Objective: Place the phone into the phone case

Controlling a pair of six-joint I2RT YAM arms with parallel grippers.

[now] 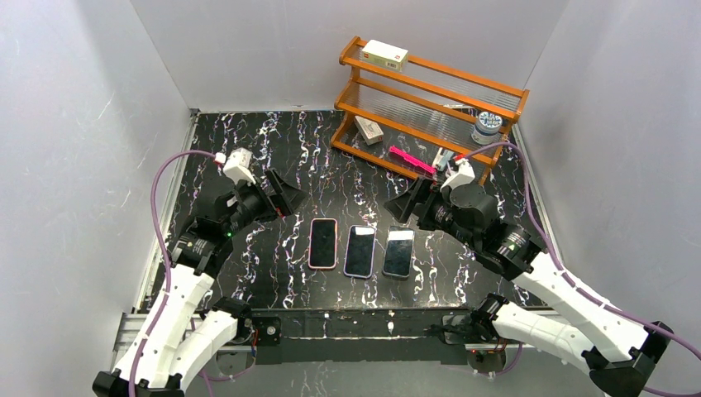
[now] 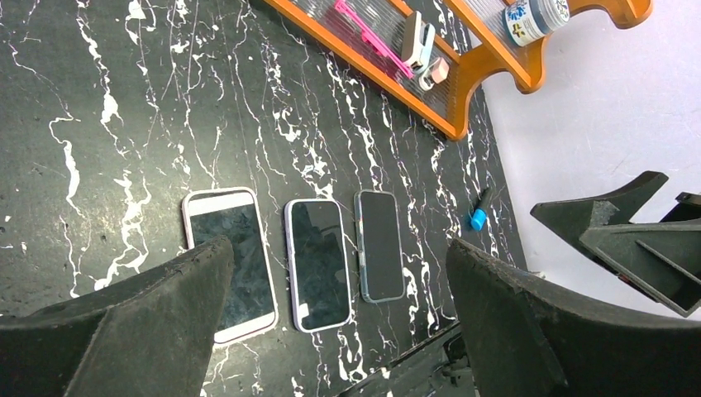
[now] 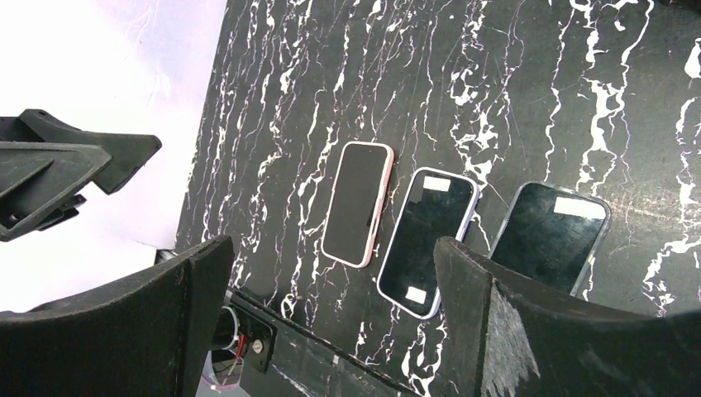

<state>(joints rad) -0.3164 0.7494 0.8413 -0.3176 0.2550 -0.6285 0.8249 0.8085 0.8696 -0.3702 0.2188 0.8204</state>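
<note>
Three phone-shaped items with dark faces lie side by side near the table's front edge: a pink-rimmed one (image 1: 322, 243), a lavender-rimmed one (image 1: 360, 251) and a clear-rimmed one (image 1: 398, 252). I cannot tell which is a bare phone and which a case. They also show in the left wrist view as pink (image 2: 230, 265), lavender (image 2: 318, 263) and clear (image 2: 380, 245), and in the right wrist view as pink (image 3: 357, 203), lavender (image 3: 428, 241) and clear (image 3: 550, 236). My left gripper (image 1: 288, 197) (image 2: 339, 248) is open and empty, raised behind the pink one. My right gripper (image 1: 405, 205) (image 3: 332, 244) is open and empty, raised behind the clear one.
An orange wooden rack (image 1: 430, 91) stands at the back right with a box (image 1: 384, 54), a jar (image 1: 488, 124) and a pink item (image 1: 411, 160) on it. A small blue object (image 2: 478, 218) lies near the right edge. White walls enclose the black marbled table (image 1: 248, 149).
</note>
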